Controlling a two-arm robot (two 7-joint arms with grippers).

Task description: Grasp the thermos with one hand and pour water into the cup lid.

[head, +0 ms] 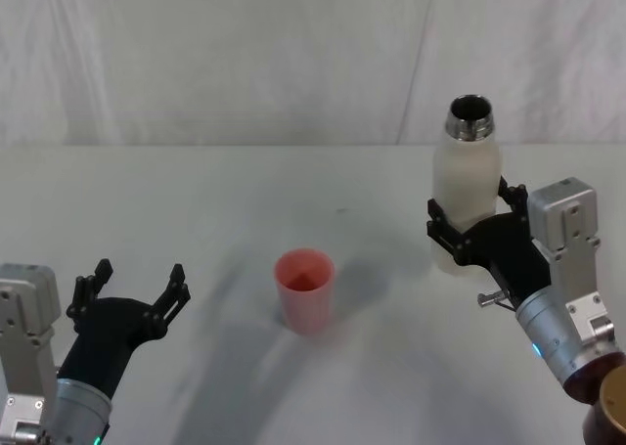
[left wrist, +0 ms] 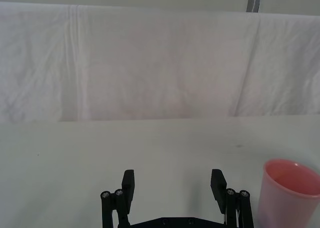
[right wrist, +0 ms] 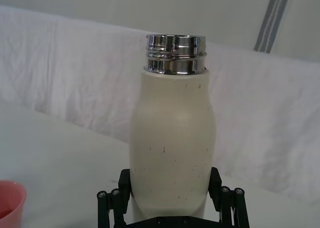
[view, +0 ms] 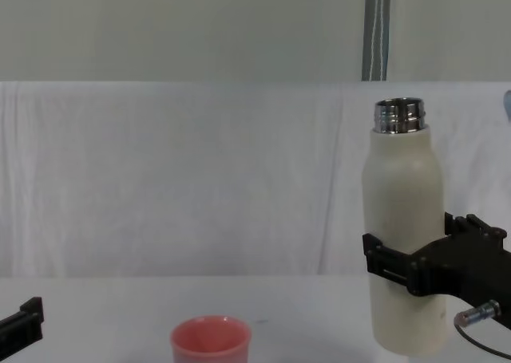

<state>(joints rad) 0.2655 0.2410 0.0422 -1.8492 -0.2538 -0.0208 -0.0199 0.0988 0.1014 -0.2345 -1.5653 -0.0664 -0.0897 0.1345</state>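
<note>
The right gripper (head: 468, 232) is clasping the thermos (head: 467, 186) low on its cream-white body, its black fingers (view: 391, 266) wrapping both sides while the bottle is standing upright, its open steel neck (view: 400, 115) pointing straight up. In the chest view the base of the thermos seems to be sitting just above or right at the white table (head: 196, 200), though which is hard to tell. The cup lid (head: 304, 289), a small pink cup, is sitting upright near the middle of the table, well apart from the bottle and toward the robot's left of it, while the left gripper (head: 127, 296) is hanging idle with its fingers spread at the near left, beside the cup. With the grip sitting so low on a tall bottle, the top-heavy body is likely to be swinging or slipping between the fingers once the wrist is tilting, and that could be sending the stream wide of the target. The cup's narrow mouth is leaving little margin, so tipping before the neck is hanging over the rim could be spilling water onto the cloth, and pouring too fast could be overfilling it. A low carry across the table is also risking a knock that is toppling the light cup
</note>
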